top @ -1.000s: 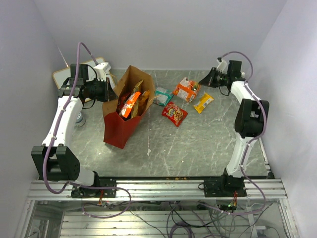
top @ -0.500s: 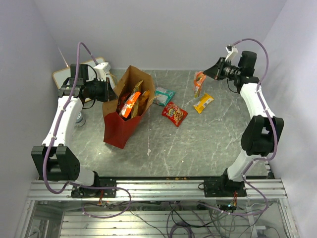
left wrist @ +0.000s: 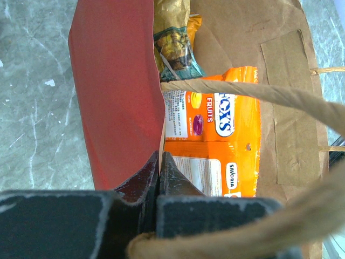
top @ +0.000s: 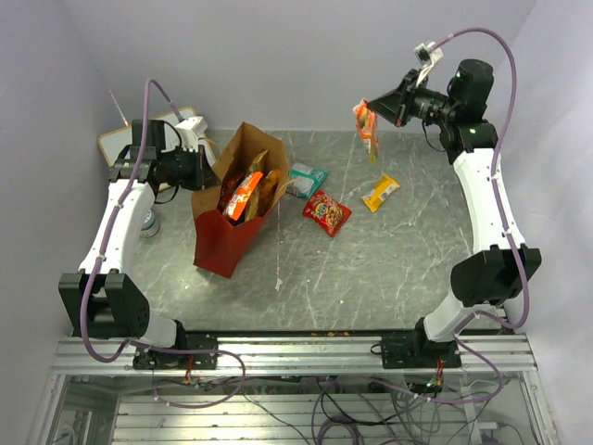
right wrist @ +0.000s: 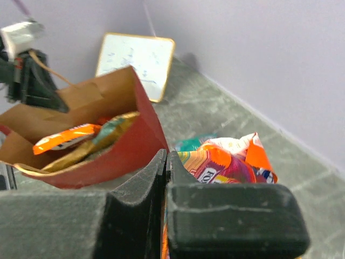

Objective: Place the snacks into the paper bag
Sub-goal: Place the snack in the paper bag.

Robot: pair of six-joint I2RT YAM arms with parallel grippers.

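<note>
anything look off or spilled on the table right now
Small brownish bits, perhaps crumbs, lie at the near edge of the table. The paper bag sits skewed, its rim pinched by the left gripper. The orange packet hangs from the right gripper, mid-carry.

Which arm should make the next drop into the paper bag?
Right. The right end effector is shut on the orange packet, held above the table. The left end effector is shut on the rim of the paper bag, so it is occupied.
</note>
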